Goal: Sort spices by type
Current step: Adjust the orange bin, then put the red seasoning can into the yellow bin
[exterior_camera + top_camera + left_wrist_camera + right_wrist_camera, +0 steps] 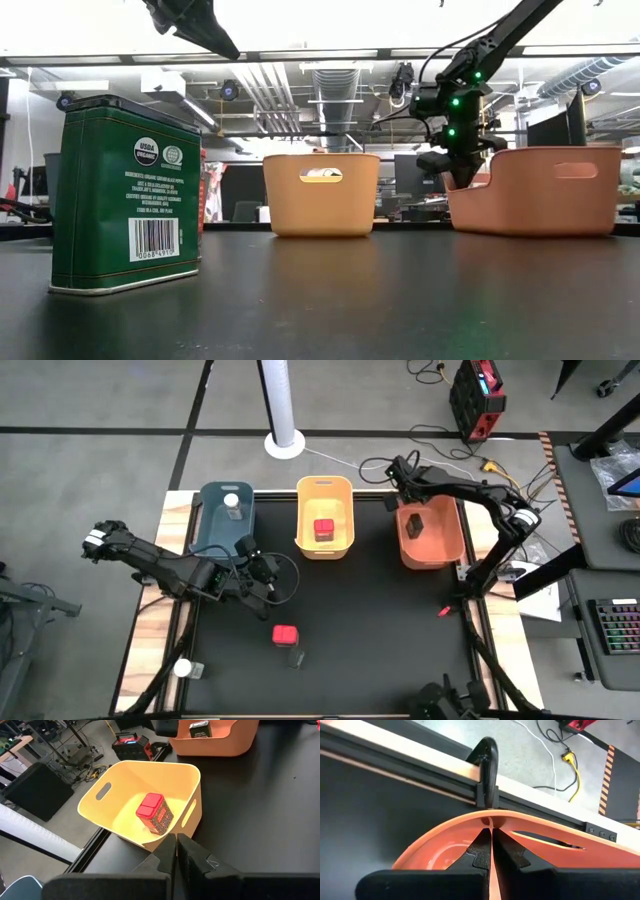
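Observation:
My right gripper (404, 501) is shut on the orange bin (432, 538), which holds a dark jar (415, 523). My left gripper (265, 570) hovers shut and empty above the table, just near of the blue bin (222, 520) and the yellow bin (150, 785). A red-lidded jar (154, 813) stands in the yellow bin. A white-lidded jar (232, 504) is in the blue bin. Another red-lidded jar (286, 634) sits mid-table. A second white-lidded jar (184, 668) stands at the table's near left corner. A dark green tin (125, 195) stands upright close to the low camera. My right gripper pinches the orange bin's wall at its rim (492, 818), at the bin's far left corner, with one finger inside the bin and one outside. The fingers (460, 170) come from above, pointing down. The bin stands on the table.
The three bins stand in a row along the table's far side. Open black tabletop lies in the middle and on the right. A small red object (444, 611) lies near the right edge. A clamp (486, 767) grips the table's edge behind the orange bin.

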Robot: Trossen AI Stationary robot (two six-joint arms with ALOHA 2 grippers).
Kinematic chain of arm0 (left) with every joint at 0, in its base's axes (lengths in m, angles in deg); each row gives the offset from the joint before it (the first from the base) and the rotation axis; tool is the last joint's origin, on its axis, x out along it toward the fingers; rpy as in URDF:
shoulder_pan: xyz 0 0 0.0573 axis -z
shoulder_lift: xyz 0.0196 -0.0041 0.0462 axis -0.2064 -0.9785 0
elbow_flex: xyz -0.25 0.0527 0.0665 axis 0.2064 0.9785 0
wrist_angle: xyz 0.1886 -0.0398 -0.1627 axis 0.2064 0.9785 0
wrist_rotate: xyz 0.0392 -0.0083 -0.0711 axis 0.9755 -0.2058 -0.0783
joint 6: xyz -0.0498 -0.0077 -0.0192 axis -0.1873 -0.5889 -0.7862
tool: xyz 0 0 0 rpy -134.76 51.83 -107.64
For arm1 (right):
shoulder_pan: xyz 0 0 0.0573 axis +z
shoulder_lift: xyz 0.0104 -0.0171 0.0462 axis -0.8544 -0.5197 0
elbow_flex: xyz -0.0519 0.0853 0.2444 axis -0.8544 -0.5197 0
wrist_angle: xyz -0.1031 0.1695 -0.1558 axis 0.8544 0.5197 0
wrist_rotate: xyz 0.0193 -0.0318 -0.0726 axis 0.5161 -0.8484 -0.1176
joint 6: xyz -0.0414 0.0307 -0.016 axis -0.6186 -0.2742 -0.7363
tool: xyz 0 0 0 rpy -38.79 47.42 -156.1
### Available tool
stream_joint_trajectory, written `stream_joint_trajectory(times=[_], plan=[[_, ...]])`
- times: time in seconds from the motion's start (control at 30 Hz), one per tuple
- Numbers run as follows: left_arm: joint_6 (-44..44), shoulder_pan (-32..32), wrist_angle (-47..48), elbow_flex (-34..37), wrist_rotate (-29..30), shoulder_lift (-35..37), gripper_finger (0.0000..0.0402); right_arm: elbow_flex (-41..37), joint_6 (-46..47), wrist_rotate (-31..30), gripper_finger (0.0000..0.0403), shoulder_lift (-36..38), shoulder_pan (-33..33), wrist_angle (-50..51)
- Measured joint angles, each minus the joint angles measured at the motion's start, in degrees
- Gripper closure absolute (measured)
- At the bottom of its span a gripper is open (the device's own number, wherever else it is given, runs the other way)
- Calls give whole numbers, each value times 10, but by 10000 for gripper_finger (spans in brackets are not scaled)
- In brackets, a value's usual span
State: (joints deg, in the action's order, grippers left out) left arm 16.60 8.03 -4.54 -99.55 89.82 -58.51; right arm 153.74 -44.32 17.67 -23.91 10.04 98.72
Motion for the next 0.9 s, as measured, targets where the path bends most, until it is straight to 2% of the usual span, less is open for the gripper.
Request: stream_joint_trajectory(times=[0.33, 0.63, 0.73, 0.9], plan=[[0, 0, 0, 0, 0, 0, 402, 1, -9, -2, 394, 9, -4, -1], [0, 0, 0, 0, 0, 0, 402, 1, -12, 4, 394, 48, 1, 15], [-4, 0, 0, 0, 0, 0, 402, 1, 0, 12, 394, 75, 16, 34], [-16, 0, -3, 0, -8, 0, 402, -2, 20, 78, 394, 137, 89, 49]])
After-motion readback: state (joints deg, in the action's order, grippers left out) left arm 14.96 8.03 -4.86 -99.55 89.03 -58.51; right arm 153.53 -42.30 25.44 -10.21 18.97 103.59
